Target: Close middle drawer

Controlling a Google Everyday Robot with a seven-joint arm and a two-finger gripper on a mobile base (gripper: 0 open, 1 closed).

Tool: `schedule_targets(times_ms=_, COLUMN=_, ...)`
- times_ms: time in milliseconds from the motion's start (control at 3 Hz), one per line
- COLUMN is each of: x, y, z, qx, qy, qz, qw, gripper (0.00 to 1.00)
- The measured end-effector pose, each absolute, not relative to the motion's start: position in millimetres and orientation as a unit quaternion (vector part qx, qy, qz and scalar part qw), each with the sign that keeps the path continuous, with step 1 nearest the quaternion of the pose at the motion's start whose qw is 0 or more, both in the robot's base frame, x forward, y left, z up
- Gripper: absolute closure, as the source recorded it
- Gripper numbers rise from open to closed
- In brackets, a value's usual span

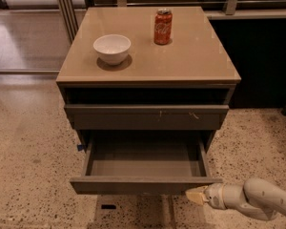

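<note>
Camera view: the middle drawer (pixel 133 185) stands pulled well out of the table (pixel 200 61), its grey box interior bare and its plain front facing the camera. The end effector (pixel 196 195) sits low at the right, just beside the drawer front's right end, its pale tip pressed together into a single wedge and pinching nothing. On the table top stand a white bowl (pixel 112 48) and a red soda can (pixel 163 26), apart.
</note>
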State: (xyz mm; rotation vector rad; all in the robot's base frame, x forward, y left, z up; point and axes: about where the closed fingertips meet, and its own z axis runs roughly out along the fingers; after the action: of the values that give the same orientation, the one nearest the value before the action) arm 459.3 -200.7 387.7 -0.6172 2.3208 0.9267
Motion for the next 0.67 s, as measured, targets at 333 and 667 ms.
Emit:
schedule_targets(times_ms=333, x=473.8, y=-193.1, z=384.1, qx=-0.281, qy=0.850, qz=0.344, qw=0.283, gripper=1.00)
schedule_targets(times_ms=667, x=498.6, y=-193.2, z=387.6, qx=-0.316, qy=0.843, qz=0.310, qw=0.306, gripper=1.00)
